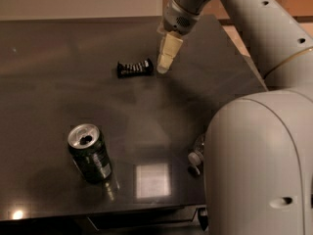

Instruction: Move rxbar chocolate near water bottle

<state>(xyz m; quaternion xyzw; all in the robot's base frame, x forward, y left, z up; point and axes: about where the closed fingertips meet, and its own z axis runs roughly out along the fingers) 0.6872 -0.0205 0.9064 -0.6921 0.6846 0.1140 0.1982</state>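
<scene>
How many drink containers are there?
2: the green can front-left, and the water bottle at right, mostly hidden behind the arm. The gripper hangs beside the rxbar chocolate.

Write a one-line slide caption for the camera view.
Claw hangs beside the rxbar chocolate; green soda can stands front-left; water bottle mostly hidden behind the arm.

cream gripper (162,68) hangs just right of the flat black rxbar chocolate (134,68); open dark table (161,111) from there to the clear plastic water bottle (196,155).
</scene>
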